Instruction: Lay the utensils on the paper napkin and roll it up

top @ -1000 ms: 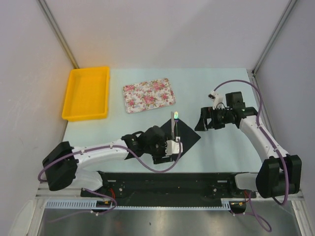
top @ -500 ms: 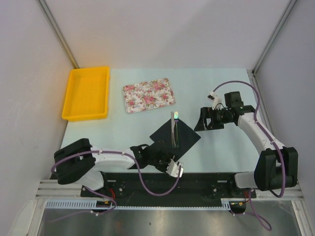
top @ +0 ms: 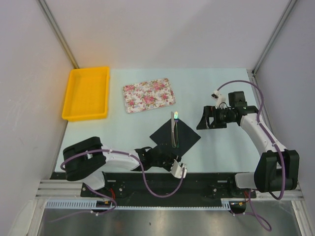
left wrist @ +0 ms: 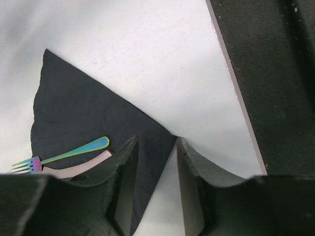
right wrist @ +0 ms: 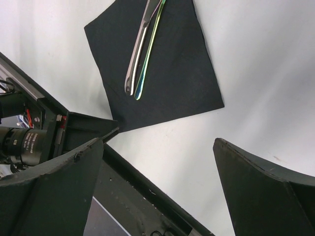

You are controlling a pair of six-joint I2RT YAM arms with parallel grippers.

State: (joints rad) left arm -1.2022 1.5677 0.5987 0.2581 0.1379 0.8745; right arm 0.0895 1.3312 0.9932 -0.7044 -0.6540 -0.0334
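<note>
The black paper napkin [top: 184, 140] lies as a diamond near the table's middle, also shown in the left wrist view [left wrist: 88, 113] and the right wrist view [right wrist: 162, 73]. Two utensils rest side by side on it [top: 173, 130]: an iridescent fork [left wrist: 64, 156] and a silvery piece [right wrist: 140, 49]. My left gripper [top: 168, 156] sits low at the napkin's near corner. Its jaws [left wrist: 156, 140] stand apart with that corner lying between them, and its tip reaches the right-hand finger. My right gripper [top: 204, 120] hangs wide open [right wrist: 158, 142] just right of the napkin, holding nothing.
A pink-flowered tray [top: 147, 95] lies behind the napkin, and a yellow bin [top: 86, 93] stands at the back left. The black base rail [left wrist: 266, 73] runs along the table's near edge, close to the left gripper.
My left arm has drawn back toward the near edge, bringing its gripper from over the napkin down to the near corner, and its jaws have narrowed. The right gripper has barely shifted.
</note>
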